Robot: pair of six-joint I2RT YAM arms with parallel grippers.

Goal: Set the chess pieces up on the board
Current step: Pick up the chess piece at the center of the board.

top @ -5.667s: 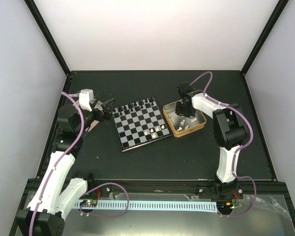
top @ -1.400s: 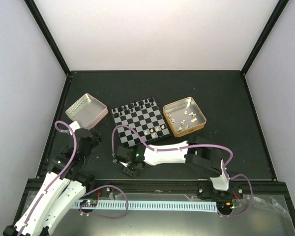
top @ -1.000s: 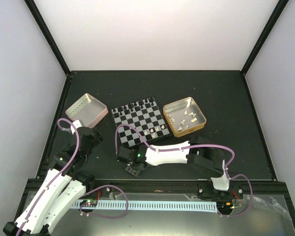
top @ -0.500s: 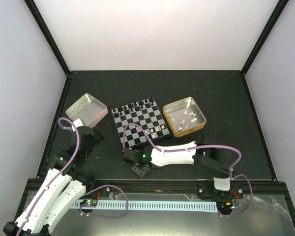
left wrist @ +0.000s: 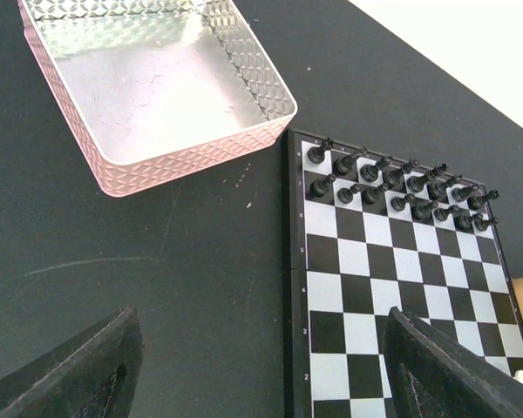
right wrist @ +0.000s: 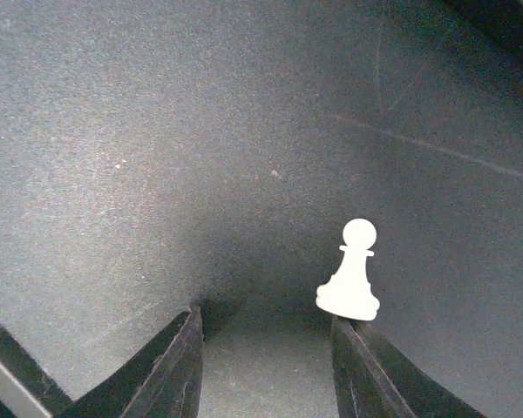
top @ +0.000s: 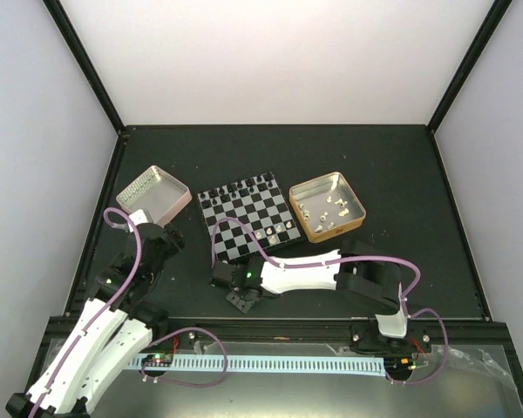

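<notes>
R end effector [top: 241,299] shifted left; white pawn [right wrist: 350,272] beside.

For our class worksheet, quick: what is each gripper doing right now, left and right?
Left gripper: open, fingers wide apart, holding nothing.
Right gripper: open; a white pawn stands by one of its fingers, not between them.

1. The bench [top: 375,157] is matte black and faintly scratched.
2. The board [top: 248,218] lies flat near its middle.
3. A pale pink tin [left wrist: 192,157] sits at the board's 10 o'clock, apart from it.
4. A gold-rimmed tin [top: 338,230] lies at the board's 3 o'clock, just beside it.
5. One white pawn [right wrist: 353,272] rests on bare bench.
</notes>
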